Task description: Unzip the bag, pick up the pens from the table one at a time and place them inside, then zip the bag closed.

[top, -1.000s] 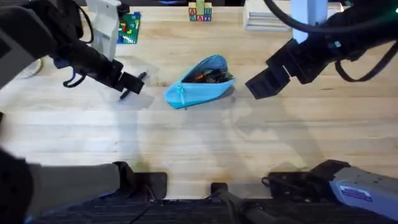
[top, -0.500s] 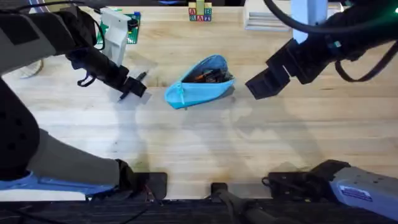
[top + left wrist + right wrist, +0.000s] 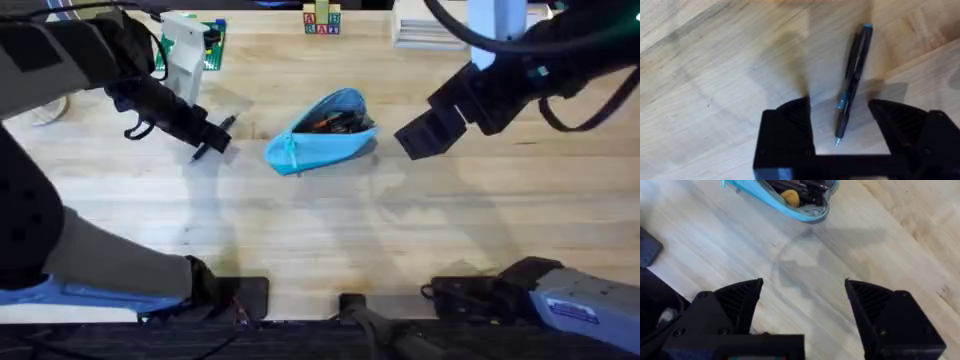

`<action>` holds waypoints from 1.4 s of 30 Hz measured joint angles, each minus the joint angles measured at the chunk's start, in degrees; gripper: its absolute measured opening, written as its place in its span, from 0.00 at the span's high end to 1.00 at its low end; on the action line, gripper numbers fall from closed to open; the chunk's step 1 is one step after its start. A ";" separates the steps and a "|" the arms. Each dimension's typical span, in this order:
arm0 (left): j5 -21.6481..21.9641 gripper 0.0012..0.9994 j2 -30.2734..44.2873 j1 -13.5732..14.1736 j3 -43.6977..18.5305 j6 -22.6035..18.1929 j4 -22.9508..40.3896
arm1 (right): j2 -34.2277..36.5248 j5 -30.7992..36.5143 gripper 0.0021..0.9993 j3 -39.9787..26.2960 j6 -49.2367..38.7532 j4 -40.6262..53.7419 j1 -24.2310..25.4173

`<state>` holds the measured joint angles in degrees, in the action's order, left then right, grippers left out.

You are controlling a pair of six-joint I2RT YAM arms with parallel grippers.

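While the left claw stays spread over a pen, right claw spread, bag unmoved

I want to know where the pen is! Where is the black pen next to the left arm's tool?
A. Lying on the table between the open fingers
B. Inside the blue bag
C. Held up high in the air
A: in the left wrist view the pen lies flat on the table between the spread fingers of the left tool.
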<state>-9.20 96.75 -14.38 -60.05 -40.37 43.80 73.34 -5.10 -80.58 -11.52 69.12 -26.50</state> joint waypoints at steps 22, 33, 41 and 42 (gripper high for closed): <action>-0.16 0.41 1.07 -0.06 -0.88 -0.14 0.09 | 0.00 0.00 0.00 0.00 0.01 -0.01 0.00; -1.32 0.95 1.14 -0.34 -1.07 -0.32 0.07 | 0.00 0.00 0.00 0.00 0.00 0.00 0.00; -1.55 0.96 1.14 -0.34 -1.09 -0.33 0.12 | 0.00 0.00 0.00 0.00 0.01 0.00 0.00; -1.60 0.96 1.14 -0.34 -1.09 -0.32 0.10 | 0.00 0.00 0.00 0.00 0.00 0.00 0.00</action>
<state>-10.80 97.89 -14.72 -61.14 -40.69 43.90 73.34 -5.10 -80.58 -11.52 69.12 -26.50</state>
